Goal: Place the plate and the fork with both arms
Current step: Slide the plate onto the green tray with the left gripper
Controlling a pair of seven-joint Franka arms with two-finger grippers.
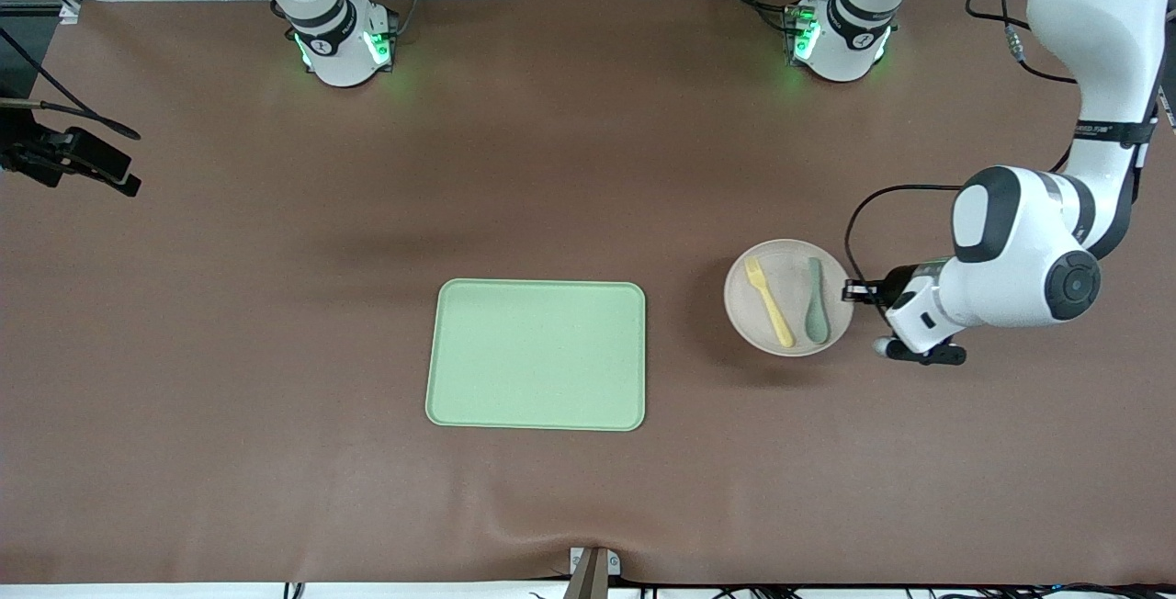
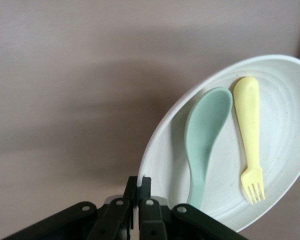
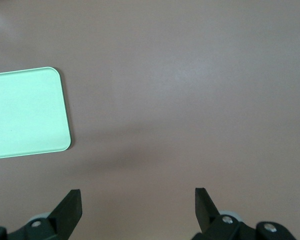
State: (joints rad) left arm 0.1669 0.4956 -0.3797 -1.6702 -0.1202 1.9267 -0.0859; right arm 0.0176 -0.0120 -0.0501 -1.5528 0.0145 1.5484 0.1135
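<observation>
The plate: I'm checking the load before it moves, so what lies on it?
On the round cream plate: a pale yellow plastic fork and a grey-green spoon, side by side. The plate's surface beneath them is hidden.

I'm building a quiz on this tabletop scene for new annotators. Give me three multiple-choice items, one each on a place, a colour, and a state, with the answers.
1. Where does the fork lie?
A. on the tray
B. on the plate, beside the spoon
C. on the bare table

2. What colour is the tray?
A. light green
B. pale yellow
C. grey

3. What is the left gripper doing?
A. hanging open over the tray
B. holding the fork
C. shut on the plate's rim

Answers:
1. B: the front view shows fork and spoon side by side on the plate.
2. A: the rectangular tray is light green in two views.
3. C: the left wrist view shows its fingers closed on the plate's edge, while the right gripper waits open above the table.
</observation>
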